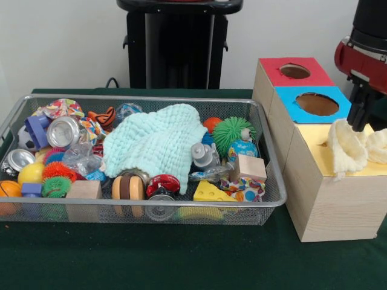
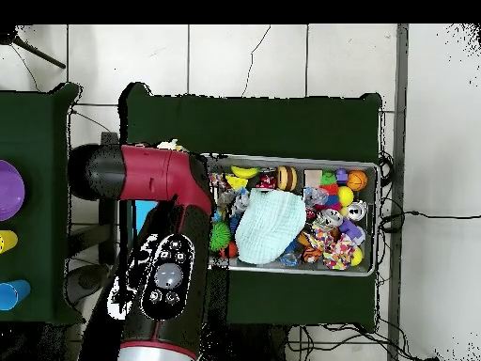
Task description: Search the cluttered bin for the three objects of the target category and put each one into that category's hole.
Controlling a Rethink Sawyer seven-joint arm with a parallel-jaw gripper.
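Observation:
My gripper [image 1: 359, 125] hangs over the yellow-topped wooden box [image 1: 311, 148] at the right, shut and pressing on a cream cloth [image 1: 347, 148]. The cloth bunches up on both sides of the fingertips and droops over the box's front edge. A large mint-green cloth [image 1: 154, 142] lies in the middle of the wire bin [image 1: 139, 206], spread over other toys. In the overhead view the red arm [image 2: 160, 174] hides the gripper and most of the boxes; only a scrap of the cream cloth [image 2: 170, 145] shows beside it, and the mint cloth [image 2: 268, 226] lies in the bin [image 2: 376, 218].
Behind the yellow box stand a blue-topped box with a round hole [image 1: 317, 104] and a red-topped one with a hole [image 1: 294, 71]. The bin holds several toys: cans [image 1: 62, 131], spiky balls [image 1: 233, 133], wooden blocks [image 1: 249, 166], a cheese wedge [image 1: 208, 192].

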